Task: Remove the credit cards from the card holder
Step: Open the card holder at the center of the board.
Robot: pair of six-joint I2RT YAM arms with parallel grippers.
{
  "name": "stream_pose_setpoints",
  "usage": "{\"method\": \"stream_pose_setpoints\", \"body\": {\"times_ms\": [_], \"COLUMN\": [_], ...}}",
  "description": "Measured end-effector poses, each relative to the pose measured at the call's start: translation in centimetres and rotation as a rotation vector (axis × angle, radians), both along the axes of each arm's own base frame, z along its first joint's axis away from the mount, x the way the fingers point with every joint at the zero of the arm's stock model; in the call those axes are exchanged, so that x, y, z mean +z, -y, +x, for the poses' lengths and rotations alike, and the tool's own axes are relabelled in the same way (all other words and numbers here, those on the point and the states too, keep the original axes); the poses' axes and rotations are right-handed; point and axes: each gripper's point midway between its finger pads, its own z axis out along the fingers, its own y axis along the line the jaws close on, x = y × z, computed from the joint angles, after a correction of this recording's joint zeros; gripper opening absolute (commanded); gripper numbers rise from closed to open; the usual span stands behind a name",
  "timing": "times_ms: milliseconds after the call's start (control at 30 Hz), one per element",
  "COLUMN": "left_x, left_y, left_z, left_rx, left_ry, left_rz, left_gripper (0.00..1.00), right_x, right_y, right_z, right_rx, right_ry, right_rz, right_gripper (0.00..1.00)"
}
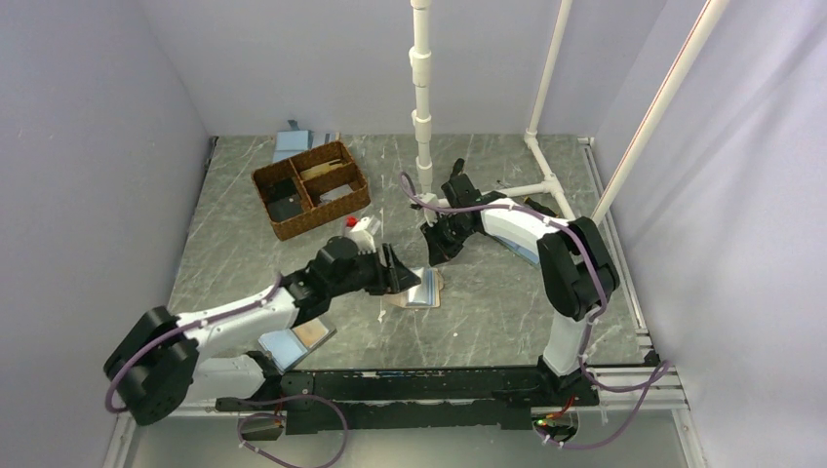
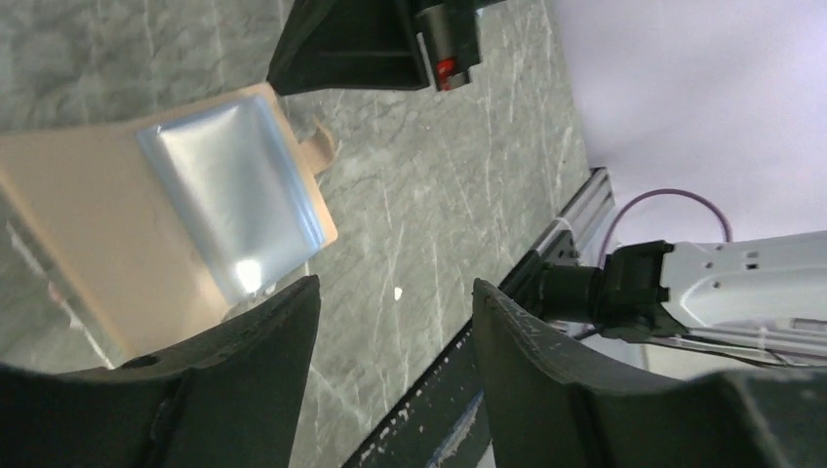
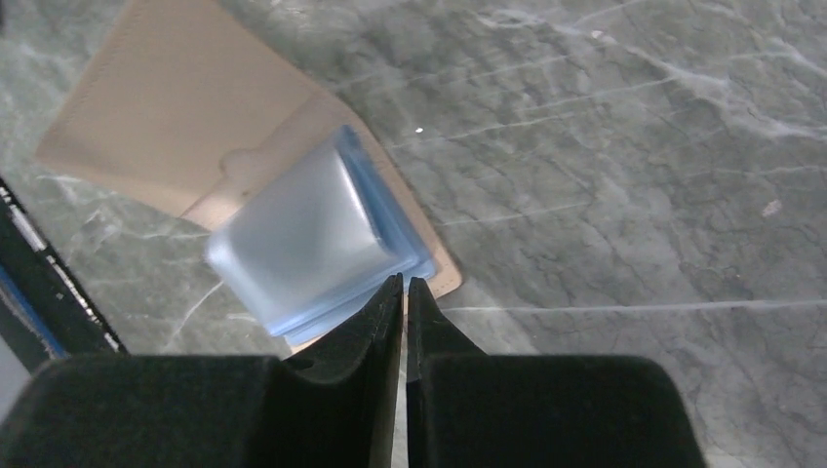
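At table (image 1: pixel 507 312) centre: card holder (image 3: pixel 166 117) lies open, tan lining up | left end effector (image 2: pixel 395 292) wide beside it, I judge ready to pin | right end effector (image 3: pixel 406 285) pinched narrow, empty, at its blue edge

Soft, even light from above fills the top view, leaving only faint shadows on the table (image 1: pixel 488 312). In the left wrist view a white glare spot sits on the card holder (image 2: pixel 195 210) (on its glossy blue panel); the right wrist view shows it blurred and soft-edged.
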Motion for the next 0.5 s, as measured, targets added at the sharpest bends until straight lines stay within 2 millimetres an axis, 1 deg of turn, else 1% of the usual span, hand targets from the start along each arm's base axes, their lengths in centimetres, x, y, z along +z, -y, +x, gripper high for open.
{"method": "stream_pose_setpoints", "body": {"times_ms": [67,100,167,200,267,333,400,500], "left_x": [0.1,-0.3,-1.4,-2.3,-4.9,-7.5,-9.2,-10.0], "left_y": [1.2,1.5,2.0,2.0,1.8,1.0,0.3,0.0], "left_z": [0.8,1.2,2.1,2.6,3.1,2.9,2.5,2.3], "left_rx": [-0.006,0.0,0.017,0.03,0.052,0.066,0.072,0.07], "left_ry": [0.001,-0.002,-0.022,-0.039,-0.084,-0.129,-0.166,-0.187], "left_rz": [0.04,0.066,0.12,0.154,0.235,0.312,0.366,0.395], "left_gripper": [0.59,0.59,0.59,0.6,0.61,0.64,0.67,0.71], "right_x": [-0.6,-0.8,-1.3,-1.4,-1.6,-1.9,-2.1,-2.3], "right_y": [0.2,0.3,0.4,0.4,0.4,0.4,0.3,0.1], "right_z": [0.3,0.4,0.6,0.7,0.8,0.7,0.6,0.4], "right_rx": [-0.019,-0.027,-0.039,-0.042,-0.045,-0.047,-0.044,-0.036], "right_ry": [-0.001,-0.002,0.0,0.0,0.001,-0.002,-0.005,-0.009], "right_rz": [-0.02,-0.028,-0.042,-0.046,-0.05,-0.058,-0.063,-0.068], "right_gripper": [0.08,0.08,0.08,0.08,0.07,0.07,0.07,0.07]}}
